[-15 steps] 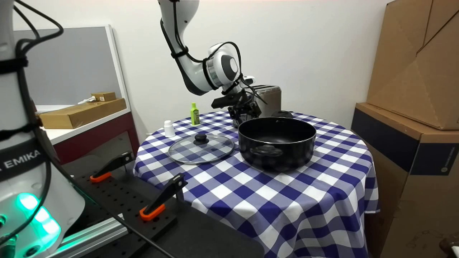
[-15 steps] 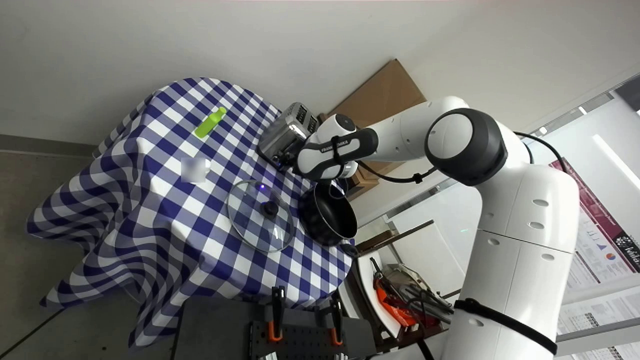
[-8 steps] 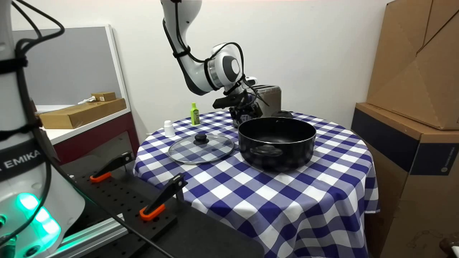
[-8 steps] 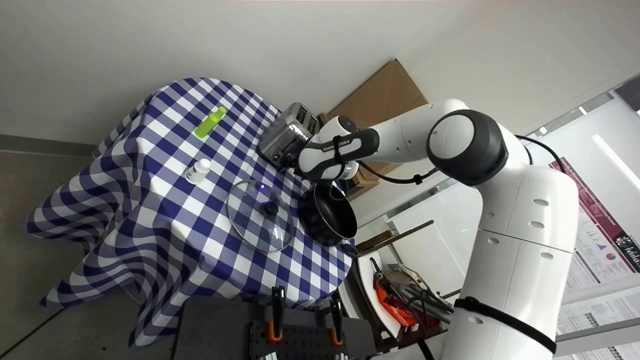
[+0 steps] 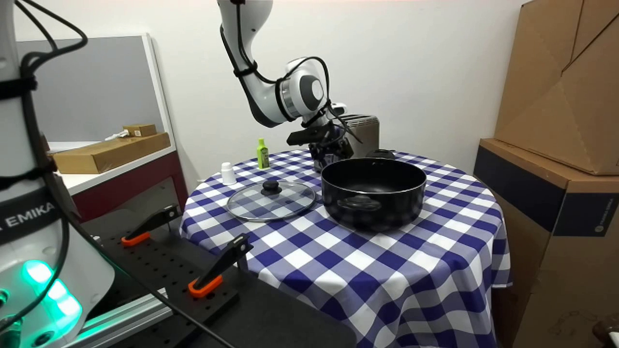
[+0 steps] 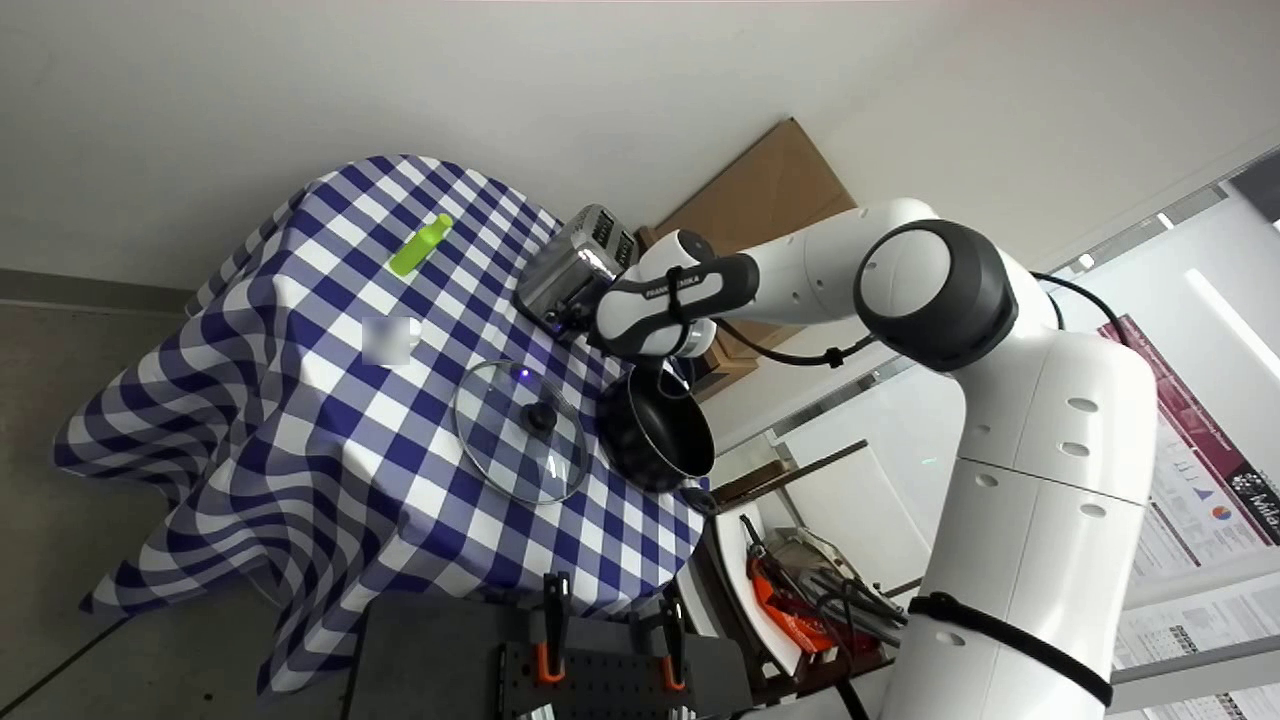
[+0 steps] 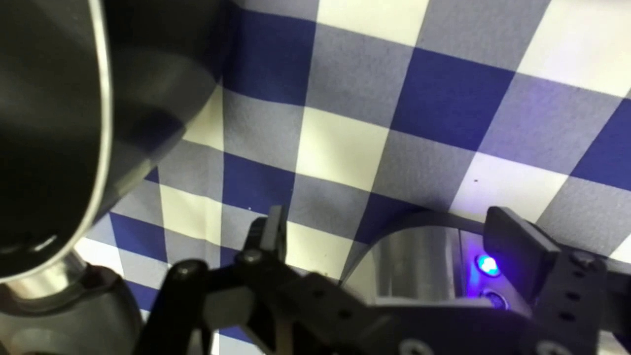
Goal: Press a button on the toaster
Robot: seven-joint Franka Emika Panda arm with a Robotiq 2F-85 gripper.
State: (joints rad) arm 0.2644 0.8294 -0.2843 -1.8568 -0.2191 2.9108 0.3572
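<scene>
The shiny silver toaster (image 5: 365, 135) stands at the back of the table, partly hidden behind my arm. It also shows in an exterior view (image 6: 562, 262) with slots on top. In the wrist view the toaster's metal side (image 7: 414, 261) lies between my fingers. A button (image 7: 488, 265) on it glows blue, and a darker button (image 7: 494, 299) is partly hidden below. My gripper (image 7: 387, 214) is open and holds nothing. Its right finger overlaps the edge of the lit button; I cannot tell whether it touches. In an exterior view the gripper (image 5: 331, 150) is low at the toaster's front.
A wide black pot (image 5: 372, 208) stands close to the gripper, its rim at left in the wrist view (image 7: 101, 123). A glass lid (image 5: 272, 200), a white bottle (image 5: 228, 174) and a green bottle (image 5: 262, 154) are on the checkered tablecloth (image 5: 358, 261).
My arm and gripper shifted slightly right in an exterior view between a second and half a second ago, and have barely moved since. The toaster, pot and lid have not moved.
</scene>
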